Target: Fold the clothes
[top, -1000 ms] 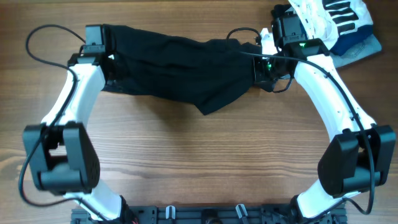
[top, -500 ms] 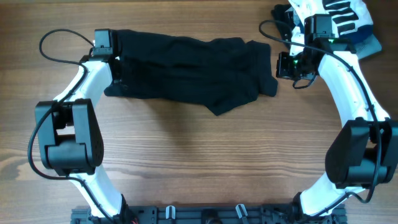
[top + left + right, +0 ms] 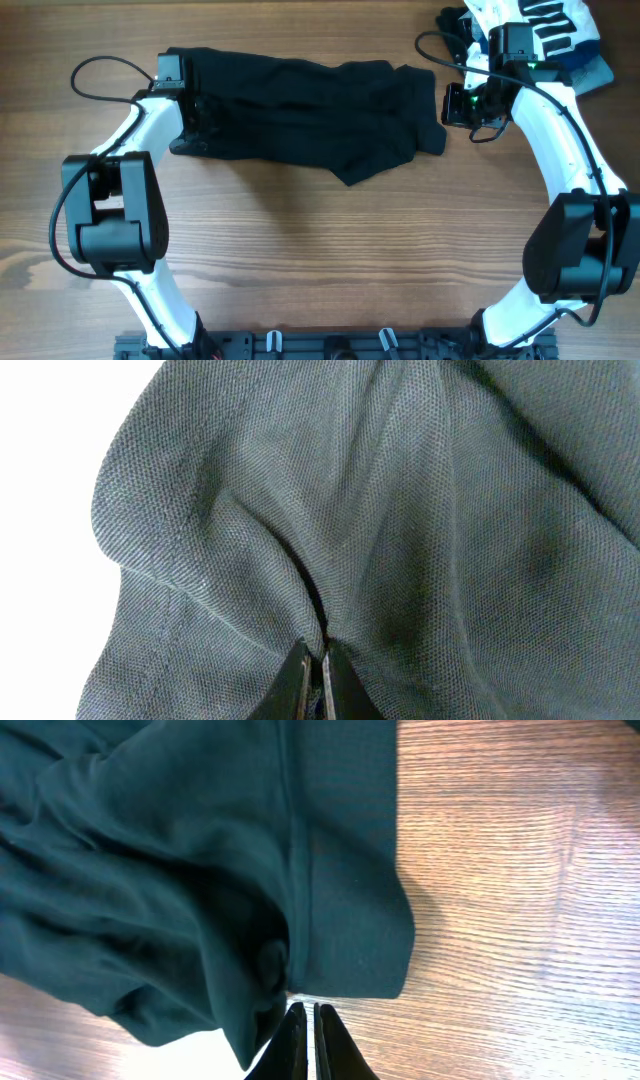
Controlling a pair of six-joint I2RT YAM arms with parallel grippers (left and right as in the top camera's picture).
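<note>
Lying rumpled on your worktop's (image 3: 320, 250) far side, the black garment (image 3: 310, 110) has your L hand (image 3: 312, 678) clamped on a fold at its left edge; R hand's (image 3: 305, 1035) closed, empty, just off the right hem.

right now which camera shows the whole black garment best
Overhead: it shows the whole black garment laid out, with both ends visible. The left wrist view shows only close-up weave and folds; the right wrist view shows just one hemmed end.
</note>
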